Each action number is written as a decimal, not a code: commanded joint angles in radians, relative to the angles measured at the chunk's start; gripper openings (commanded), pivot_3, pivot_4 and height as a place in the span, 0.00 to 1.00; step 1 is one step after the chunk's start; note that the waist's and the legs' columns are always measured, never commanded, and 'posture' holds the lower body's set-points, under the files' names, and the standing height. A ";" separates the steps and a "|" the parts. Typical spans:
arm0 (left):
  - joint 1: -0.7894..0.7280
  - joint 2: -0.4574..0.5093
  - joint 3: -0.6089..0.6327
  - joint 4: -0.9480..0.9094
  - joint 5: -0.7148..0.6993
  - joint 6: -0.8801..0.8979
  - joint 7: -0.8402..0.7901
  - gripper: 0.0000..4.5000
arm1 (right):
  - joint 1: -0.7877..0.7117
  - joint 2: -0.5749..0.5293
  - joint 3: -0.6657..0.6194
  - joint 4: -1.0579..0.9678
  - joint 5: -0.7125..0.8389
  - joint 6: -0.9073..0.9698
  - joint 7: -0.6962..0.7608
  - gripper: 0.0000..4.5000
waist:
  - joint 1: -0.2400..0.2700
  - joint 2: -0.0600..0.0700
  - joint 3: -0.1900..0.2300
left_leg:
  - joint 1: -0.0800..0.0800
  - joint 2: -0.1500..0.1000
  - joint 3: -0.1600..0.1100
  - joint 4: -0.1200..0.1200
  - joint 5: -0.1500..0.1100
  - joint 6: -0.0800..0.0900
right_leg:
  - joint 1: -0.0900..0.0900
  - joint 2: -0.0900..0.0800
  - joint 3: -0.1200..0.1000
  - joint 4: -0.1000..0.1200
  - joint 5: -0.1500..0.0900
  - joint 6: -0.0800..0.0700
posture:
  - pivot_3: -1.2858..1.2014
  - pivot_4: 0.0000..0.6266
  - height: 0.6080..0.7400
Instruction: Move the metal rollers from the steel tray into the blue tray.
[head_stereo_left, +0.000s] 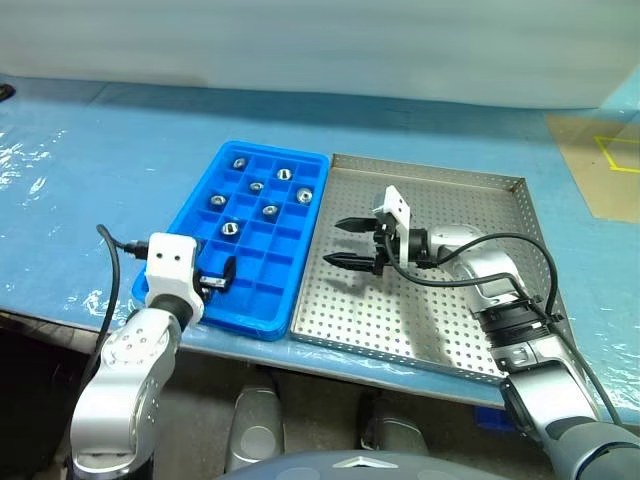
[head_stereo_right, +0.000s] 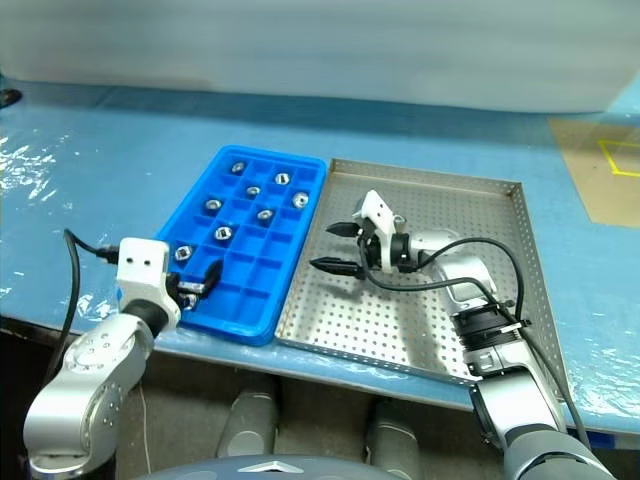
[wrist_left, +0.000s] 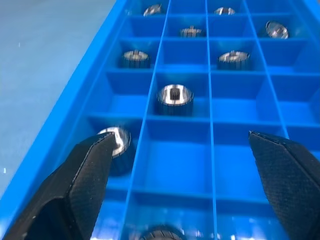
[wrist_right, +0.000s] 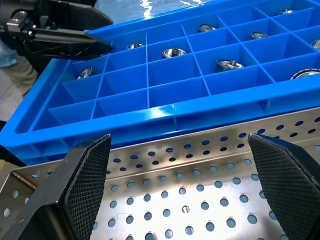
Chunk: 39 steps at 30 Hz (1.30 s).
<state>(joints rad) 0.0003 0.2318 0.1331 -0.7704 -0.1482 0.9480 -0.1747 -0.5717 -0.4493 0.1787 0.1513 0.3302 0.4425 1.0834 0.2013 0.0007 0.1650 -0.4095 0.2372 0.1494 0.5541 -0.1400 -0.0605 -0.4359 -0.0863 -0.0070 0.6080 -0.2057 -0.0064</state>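
Now our left gripper (head_stereo_left: 222, 277) hangs released over the blue tray (head_stereo_left: 190, 215) near rim, metal rollers (wrist_left: 175, 97) just ahead; our right gripper (head_stereo_left: 345, 243) gapes empty above the steel tray (head_stereo_left: 500, 200), blue wall just beyond.

The blue tray (head_stereo_left: 262, 300), a plastic grid of small square compartments, is laid flat just left of the steel tray (head_stereo_left: 440, 330), their long edges nearly touching. Shiny rollers (head_stereo_left: 270, 211) with dark centre holes are seen singly in its compartments, mostly at the far end. The steel tray's perforated floor holds at least one roller.
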 joint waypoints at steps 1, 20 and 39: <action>-0.073 0.017 -0.055 0.051 0.006 -0.062 -0.014 1.00 | 0.018 -0.024 -0.047 -0.082 0.018 0.002 -0.021 1.00 | -0.001 0.000 0.000 | 0.000 0.000 0.000 0.000 0.000 0.000 | 0.000 0.000 0.000 0.000 0.000 0.000 | 0.61 0.24 1.00; -0.430 0.029 -0.279 0.526 -0.022 -0.415 -0.275 1.00 | 0.215 -0.111 -0.155 -0.293 -0.002 0.104 -0.268 1.00 | -0.095 0.000 0.000 | 0.003 -0.001 0.001 0.007 0.002 -0.004 | 0.000 0.000 0.005 0.010 0.000 0.000 | 0.51 0.24 1.00; -0.470 0.010 -0.281 0.590 -0.035 -0.458 -0.346 1.00 | 0.021 0.015 -0.138 -0.032 -0.114 0.147 -0.515 1.00 | -0.111 0.000 0.000 | 0.004 -0.001 0.002 0.007 0.003 -0.004 | -0.001 0.000 0.006 0.011 0.000 0.000 | 0.51 0.24 1.00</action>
<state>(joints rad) -0.4673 0.2300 -0.1550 -0.1510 -0.1645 0.5089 -0.4992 -0.5071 -0.4409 0.0365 0.0998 0.2265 0.5856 0.5816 0.0907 0.0011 0.1647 -0.4055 0.2363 0.1516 0.5615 -0.1374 -0.0650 -0.4366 -0.0861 -0.0010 0.6193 -0.2054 -0.0063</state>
